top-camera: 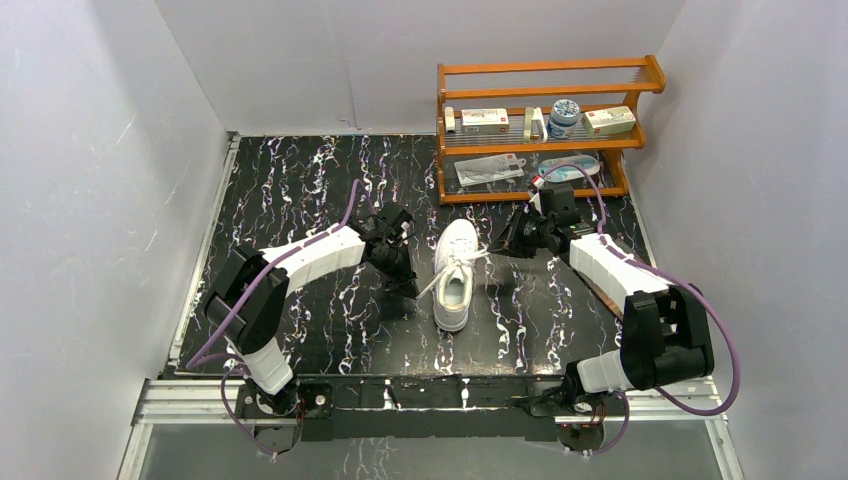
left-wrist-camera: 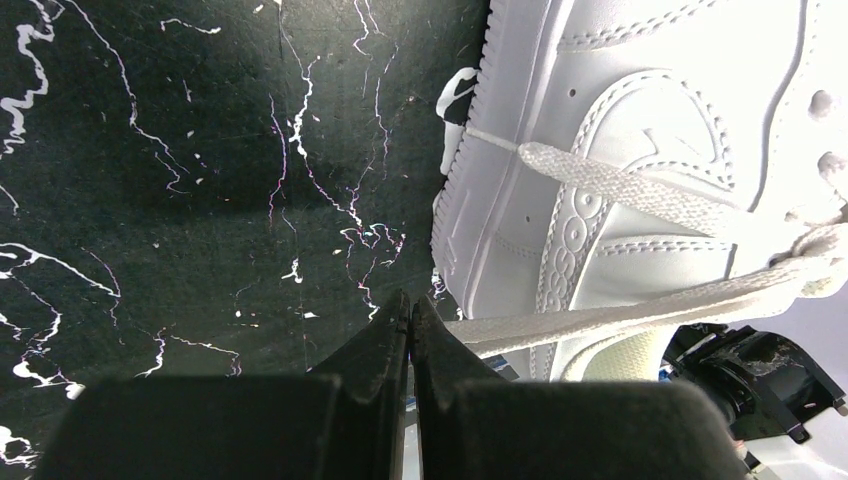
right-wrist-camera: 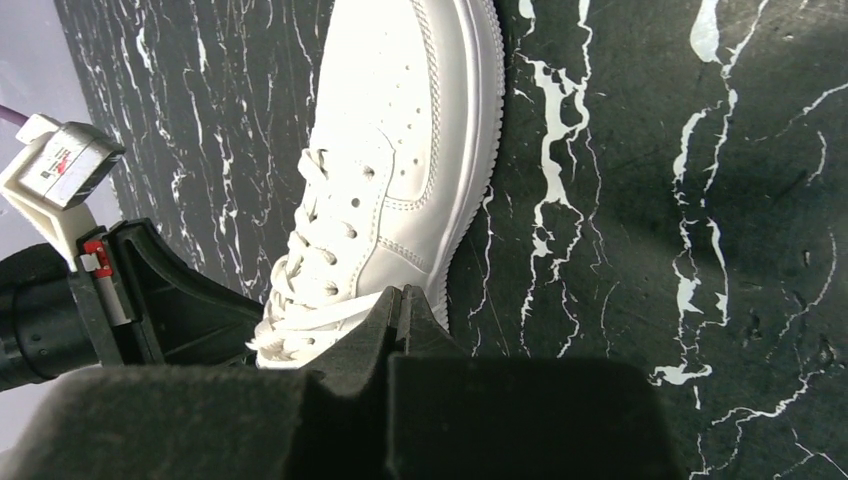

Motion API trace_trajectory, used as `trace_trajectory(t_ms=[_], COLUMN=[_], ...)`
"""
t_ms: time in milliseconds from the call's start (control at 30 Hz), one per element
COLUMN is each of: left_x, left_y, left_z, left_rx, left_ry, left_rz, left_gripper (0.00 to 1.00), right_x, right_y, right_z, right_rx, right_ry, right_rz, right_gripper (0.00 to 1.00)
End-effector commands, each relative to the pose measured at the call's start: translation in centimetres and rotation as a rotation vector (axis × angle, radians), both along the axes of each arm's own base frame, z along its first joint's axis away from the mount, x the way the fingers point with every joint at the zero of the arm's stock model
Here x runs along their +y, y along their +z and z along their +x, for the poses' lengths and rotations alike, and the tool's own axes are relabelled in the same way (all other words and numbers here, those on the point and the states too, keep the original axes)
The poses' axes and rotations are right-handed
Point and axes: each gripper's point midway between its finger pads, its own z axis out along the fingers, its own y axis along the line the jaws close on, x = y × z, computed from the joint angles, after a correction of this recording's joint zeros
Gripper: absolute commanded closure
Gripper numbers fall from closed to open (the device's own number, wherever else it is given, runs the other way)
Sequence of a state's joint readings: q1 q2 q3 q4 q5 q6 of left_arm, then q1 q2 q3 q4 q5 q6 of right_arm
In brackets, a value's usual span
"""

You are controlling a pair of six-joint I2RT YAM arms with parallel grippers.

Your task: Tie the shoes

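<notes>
A white low-top sneaker [top-camera: 455, 275] lies in the middle of the black marbled table, lengthwise between the two arms. My left gripper [top-camera: 408, 284] is just left of it, shut on a white lace [left-wrist-camera: 620, 305] that runs taut from the eyelets to its fingertips. The left wrist view shows the shoe's side [left-wrist-camera: 620, 150] and the closed left gripper [left-wrist-camera: 410, 305]. My right gripper [top-camera: 503, 243] is just right of the shoe, shut on the other lace [right-wrist-camera: 330, 315]. The right wrist view shows the shoe [right-wrist-camera: 400, 120] and the closed right gripper [right-wrist-camera: 403, 298].
A wooden shelf rack [top-camera: 545, 125] stands at the back right, holding small boxes, a bottle and packets. White walls enclose the table on the left, back and right. The right arm's elbow [top-camera: 665, 330] sits near the front right edge.
</notes>
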State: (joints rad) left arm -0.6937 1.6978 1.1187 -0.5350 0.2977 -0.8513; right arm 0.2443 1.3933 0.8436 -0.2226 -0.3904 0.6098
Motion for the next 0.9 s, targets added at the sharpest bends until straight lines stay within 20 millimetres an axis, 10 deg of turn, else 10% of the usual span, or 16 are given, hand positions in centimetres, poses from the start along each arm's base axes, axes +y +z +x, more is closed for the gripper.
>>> trace_trajectory(t_ms=[0, 867], left_x=[2.8, 4.6], left_y=[-0.2, -1.4], left_z=[-2.9, -3.5], left_rx=[0.072, 0.061], left_ry=[-0.033, -0.067], left_rz=[0.091, 0.162], left_gripper=[1.00, 1.00], right_x=[-1.4, -3.7], right_y=[1.8, 0.8], right_z=[1.9, 2.4], right_rx=[-0.109, -0.112], right_ry=[-0.056, -0.121], right_rz=[-0.068, -0.153], right_gripper=[1.00, 1.00])
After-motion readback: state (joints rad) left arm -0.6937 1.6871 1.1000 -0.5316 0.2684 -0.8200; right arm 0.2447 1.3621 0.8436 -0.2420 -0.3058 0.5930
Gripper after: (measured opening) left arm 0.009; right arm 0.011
